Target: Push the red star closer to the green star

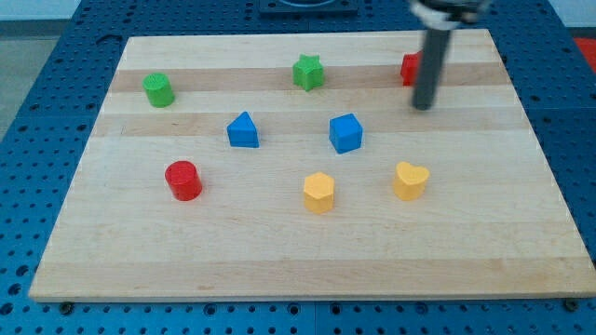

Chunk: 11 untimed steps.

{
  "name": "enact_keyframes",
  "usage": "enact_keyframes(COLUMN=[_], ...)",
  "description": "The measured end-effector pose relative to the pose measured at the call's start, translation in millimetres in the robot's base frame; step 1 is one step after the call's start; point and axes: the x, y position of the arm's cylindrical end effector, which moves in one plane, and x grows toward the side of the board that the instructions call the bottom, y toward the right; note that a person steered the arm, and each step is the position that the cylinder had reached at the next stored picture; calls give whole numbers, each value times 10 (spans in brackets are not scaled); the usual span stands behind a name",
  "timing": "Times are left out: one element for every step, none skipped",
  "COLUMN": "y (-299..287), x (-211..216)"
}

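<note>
The red star (410, 69) lies near the view's top right on the wooden board (307, 251); the rod hides most of it, so its shape is hard to make out. The green star (308, 72) sits at the top centre, well to the left of the red star. My tip (424, 105) rests on the board just below and to the right of the red star, close to it. I cannot tell whether they touch.
A green block (159, 89) lies at the top left. A blue block (243, 130) and a blue cube (345, 132) lie mid-board. A red cylinder (183, 180), a yellow block (318, 192) and a yellow heart (411, 180) lie lower.
</note>
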Motion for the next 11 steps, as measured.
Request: enact_keyframes(y=[479, 458, 136, -580, -719, 10, 480, 390, -54, -655, -735], x=[-297, -685, -813, -813, -819, -828, -464, -226, -544, -791, -845])
